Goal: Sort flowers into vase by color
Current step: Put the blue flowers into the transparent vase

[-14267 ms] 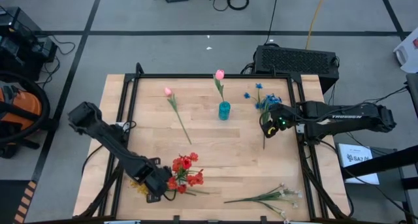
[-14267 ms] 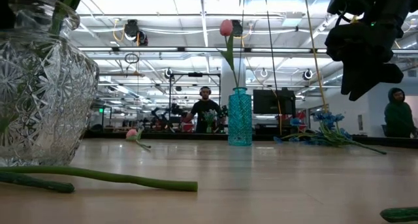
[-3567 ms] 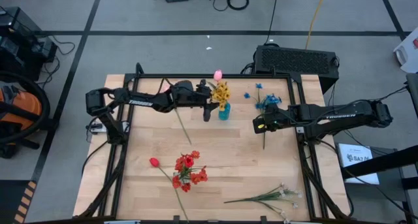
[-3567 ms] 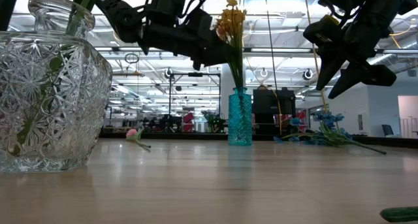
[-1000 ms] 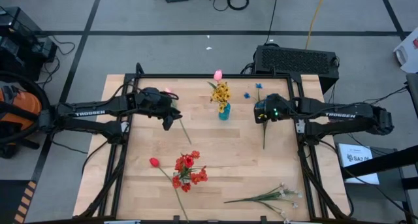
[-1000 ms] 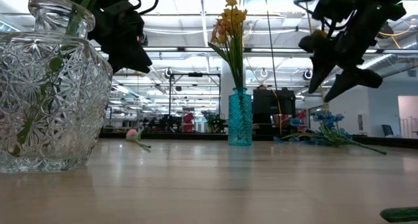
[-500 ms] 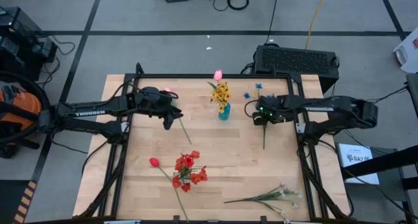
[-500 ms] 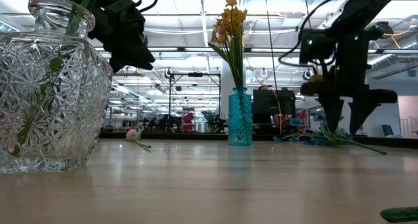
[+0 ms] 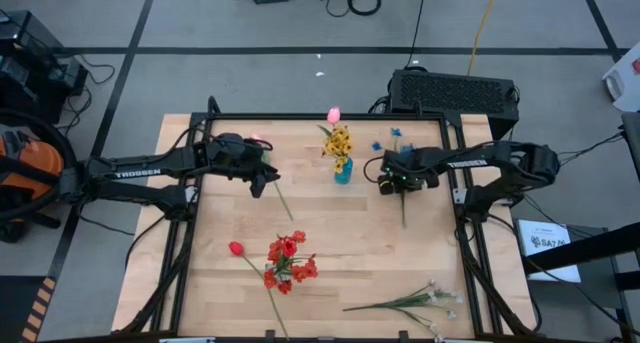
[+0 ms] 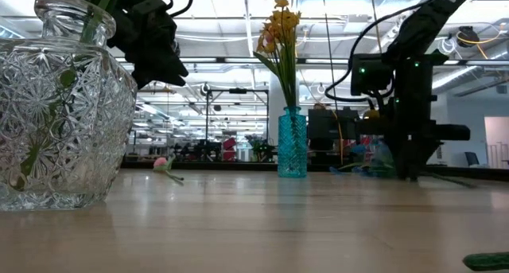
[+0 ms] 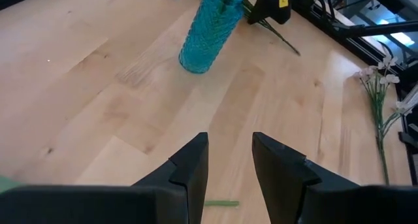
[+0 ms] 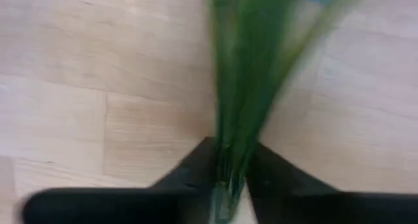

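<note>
Stems of the blue spray (image 12: 245, 87) sit pinched between my right gripper (image 9: 392, 182) fingers, low on the table's far right. My left gripper (image 11: 230, 168) hovers empty, fingers narrowly parted. Yellow bunch (image 9: 338, 141) and 1 pink tulip (image 9: 334, 114) stand in the teal vase (image 9: 343, 170); red flowers (image 9: 285, 261), white blooms (image 9: 440, 301) and another pink tulip remain, I judge.

vase (image 9: 343, 170) mid-table, flowers (image 9: 284, 262) nearer (lying flat)

I get bright, even ceiling light; the worktop (image 9: 330, 233) shows only soft shadows. My right wrist view is badly blurred on the green stems (image 12: 245, 87). Low view backlights the arms into silhouettes.
</note>
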### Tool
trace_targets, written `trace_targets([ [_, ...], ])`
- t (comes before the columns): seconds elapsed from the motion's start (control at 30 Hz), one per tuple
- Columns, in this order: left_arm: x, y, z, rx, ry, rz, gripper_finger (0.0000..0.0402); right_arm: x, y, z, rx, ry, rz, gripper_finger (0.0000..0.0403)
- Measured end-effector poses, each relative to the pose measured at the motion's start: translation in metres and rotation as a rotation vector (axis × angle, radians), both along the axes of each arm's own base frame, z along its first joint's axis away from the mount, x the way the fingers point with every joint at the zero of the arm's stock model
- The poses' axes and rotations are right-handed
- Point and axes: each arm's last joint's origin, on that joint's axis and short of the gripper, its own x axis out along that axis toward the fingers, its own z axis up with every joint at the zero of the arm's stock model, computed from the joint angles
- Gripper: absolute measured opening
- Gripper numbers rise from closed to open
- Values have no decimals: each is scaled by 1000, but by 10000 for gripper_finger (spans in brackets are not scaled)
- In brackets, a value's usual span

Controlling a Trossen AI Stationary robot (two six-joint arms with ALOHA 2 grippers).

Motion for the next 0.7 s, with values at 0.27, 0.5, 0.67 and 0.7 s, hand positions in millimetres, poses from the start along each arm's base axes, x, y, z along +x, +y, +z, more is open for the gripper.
trace_targets([
  [0.27,0,-1,0,-7,1,-10,125,-5,33,31,-95,-123,-104,7],
  [0.5,1,-4,0,-30,-8,-68,125,-22,103,69,-222,-435,-201,3],
  [0.67,2,-10,0,-41,-11,-114,125,-23,150,89,-283,-640,-162,2],
  [0.7,3,-12,0,-41,-11,-122,125,-21,159,94,-299,-659,-143,2],
])
